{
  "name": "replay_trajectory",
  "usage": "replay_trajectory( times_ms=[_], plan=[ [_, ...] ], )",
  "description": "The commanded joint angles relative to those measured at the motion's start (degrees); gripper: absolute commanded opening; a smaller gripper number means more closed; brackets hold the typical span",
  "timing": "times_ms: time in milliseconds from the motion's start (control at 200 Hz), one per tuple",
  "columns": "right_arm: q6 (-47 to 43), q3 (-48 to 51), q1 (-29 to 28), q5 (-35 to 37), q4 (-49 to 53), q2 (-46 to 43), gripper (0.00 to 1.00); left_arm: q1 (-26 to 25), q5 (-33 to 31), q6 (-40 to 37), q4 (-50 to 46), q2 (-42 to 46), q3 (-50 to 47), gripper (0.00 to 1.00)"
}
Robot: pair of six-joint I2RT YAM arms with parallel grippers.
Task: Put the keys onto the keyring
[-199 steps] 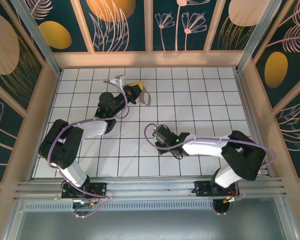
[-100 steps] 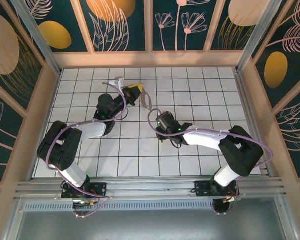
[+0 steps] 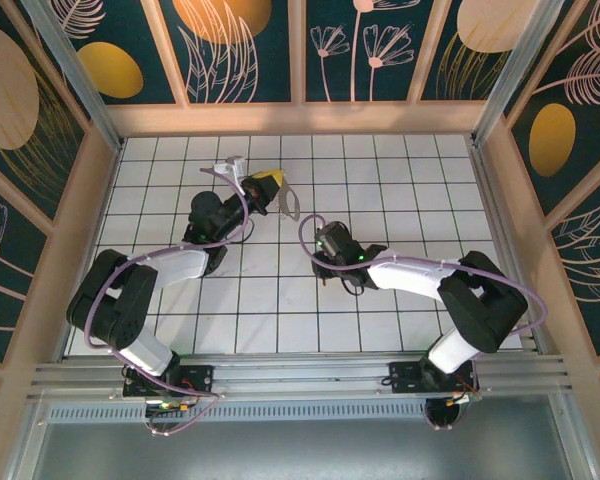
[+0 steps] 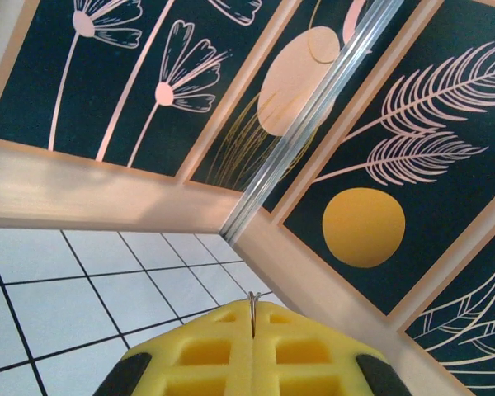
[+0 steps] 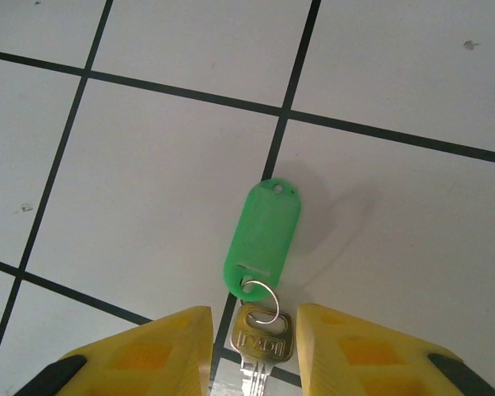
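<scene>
On the white tiled floor (image 5: 148, 165) lies one silver key (image 5: 261, 340), its head crossing a black grout line and its blade running out of the bottom of the right wrist view. One small wire ring (image 5: 261, 297) joins it to one bright green plastic tag (image 5: 262, 235), which lies flat on the tile pointing away from the camera.

The right gripper (image 5: 256, 326) stands over the key with its two yellow fingers (image 5: 148, 351) parted — one on each side of the key's head, a sliver of floor showing between each finger and the metal. It has hold of nothing.

There is one keyring (image 3: 290, 200), a thin grey loop. From above it juts out of the left gripper (image 3: 267, 183) towards the right arm, over the tiles near the far wall. In the left wrist view that gripper's two yellow fingers (image 4: 198, 351) are pressed together with a thin edge of metal pinched in the seam between them; the gripper is clamped on the loop.

From above, the two grippers are near each other but apart, the right gripper (image 3: 327, 247) nearer the arm bases than the left.

One walled enclosure holds it all — dark panels (image 3: 250, 50) with pale leaves and flowers on three sides.
</scene>
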State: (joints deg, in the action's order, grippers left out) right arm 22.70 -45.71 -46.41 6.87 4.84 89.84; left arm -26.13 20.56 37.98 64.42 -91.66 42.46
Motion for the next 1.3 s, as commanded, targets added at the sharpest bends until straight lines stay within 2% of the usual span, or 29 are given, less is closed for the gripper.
replay_trajectory(
  times_ms=[0,506,1296],
  plan=[
    [0.7,1.1,0.7,-2.4,-1.9,0.2,0.33,0.4,0.4,-0.5,1.6,2.0,-0.2,0.00],
    [1.5,4.4,5.1,-11.1,-8.4,0.8,0.31,0.4,0.8,-0.2,1.6,2.3,-0.6,0.00],
    [1.3,4.2,5.9,-13.9,-10.5,4.0,0.27,0.4,1.0,0.0,2.0,1.7,-0.3,0.00]
  ],
)
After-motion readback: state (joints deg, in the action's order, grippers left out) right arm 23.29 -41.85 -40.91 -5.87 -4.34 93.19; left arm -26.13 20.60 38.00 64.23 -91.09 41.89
